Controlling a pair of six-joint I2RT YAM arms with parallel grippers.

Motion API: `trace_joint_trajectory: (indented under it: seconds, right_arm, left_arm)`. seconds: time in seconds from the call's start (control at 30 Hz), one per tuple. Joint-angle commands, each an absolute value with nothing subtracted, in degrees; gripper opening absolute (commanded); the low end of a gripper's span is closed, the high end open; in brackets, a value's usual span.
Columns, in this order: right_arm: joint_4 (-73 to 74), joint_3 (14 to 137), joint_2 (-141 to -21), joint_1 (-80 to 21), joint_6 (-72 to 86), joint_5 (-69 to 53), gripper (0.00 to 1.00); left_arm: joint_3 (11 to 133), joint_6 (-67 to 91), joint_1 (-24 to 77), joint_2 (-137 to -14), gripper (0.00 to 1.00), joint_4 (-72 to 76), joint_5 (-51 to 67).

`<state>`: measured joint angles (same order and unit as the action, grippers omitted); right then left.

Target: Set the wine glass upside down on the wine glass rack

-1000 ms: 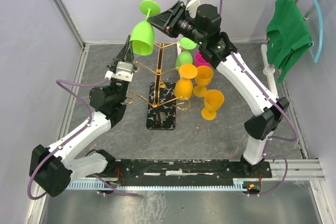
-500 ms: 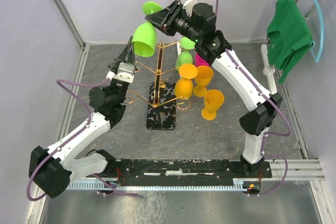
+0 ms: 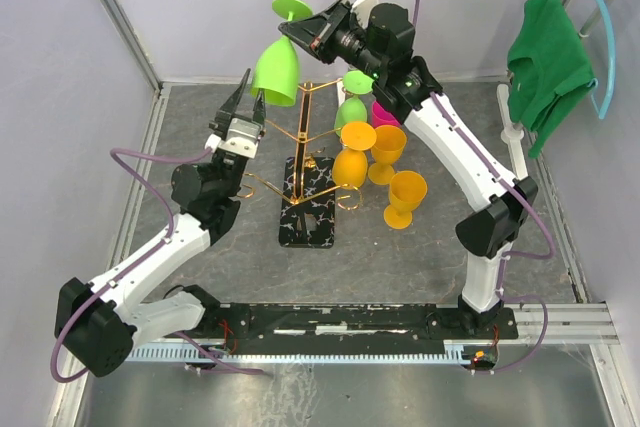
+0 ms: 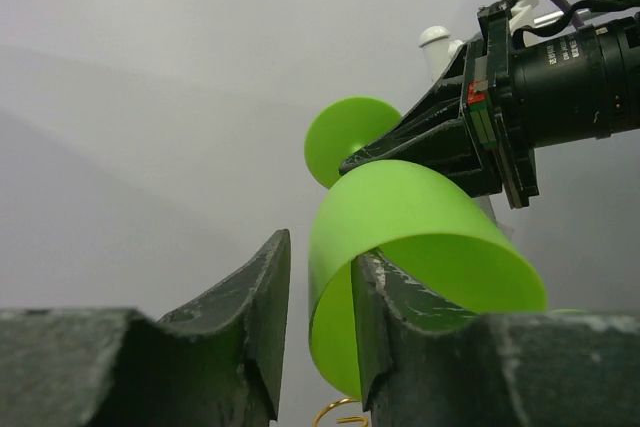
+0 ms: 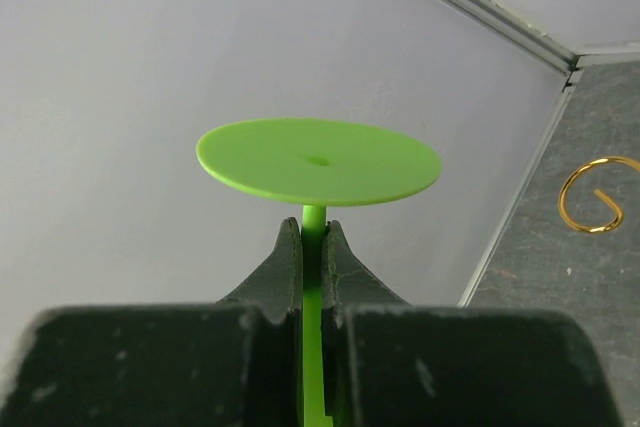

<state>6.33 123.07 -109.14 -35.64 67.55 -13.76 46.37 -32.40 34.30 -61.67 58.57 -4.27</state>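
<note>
At the near edge of the table the two arms rise from their bases, the left one reaching forward and up. Just past it stands the rack, its black marbled base flat on the table and its gold scroll arms spreading above. The left gripper points upward at the rack's left side, its jaws a little apart. In the left wrist view the near wall of the glass runs down into the gap between them, with daylight showing beside one finger, so they do not clamp it. The lime glass hangs upside down and tilted over the rack's upper left arm, bowl mouth low and foot high toward the back wall. Whether its rim touches the gold wire cannot be told. The right gripper is closed tight on the thin stem just under the foot, carrying the glass. To the right of the rack's post a yellow glass hangs inverted, and a second green glass hangs behind it. Two orange glasses stand upright on the table beside them, with a pink one farther back. At the far right a green shirt hangs on a blue hanger.
</note>
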Motion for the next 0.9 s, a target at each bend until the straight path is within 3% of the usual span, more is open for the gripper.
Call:
trace_joint_trajectory:
  seconds: [0.0,0.07,0.27,0.57,0.87]
  right_arm:
    - [5.73,123.02,-105.64,-36.3,56.74,-11.66,0.0]
    - [5.73,123.05,-104.55,-36.3,52.8,-9.88,0.01]
    - [6.82,122.5,-100.36,-36.2,35.34,-1.65,0.0]
    - [4.75,111.28,-89.14,-36.17,12.13,2.93,0.01]
    - [8.55,87.73,-68.69,-36.12,0.0,0.81,0.01]
  left_arm:
    - [46.8,-32.35,34.98,-60.18,0.45,60.55,-2.87]
    - [46.23,-32.32,35.07,-59.27,0.57,57.81,-2.58]
    - [44.28,-31.95,35.02,-54.42,0.73,48.2,-2.78]
    - [50.93,-24.0,35.07,-50.25,0.79,30.31,-14.55]
    - [70.59,-16.27,33.89,-62.62,0.88,12.78,-23.97]
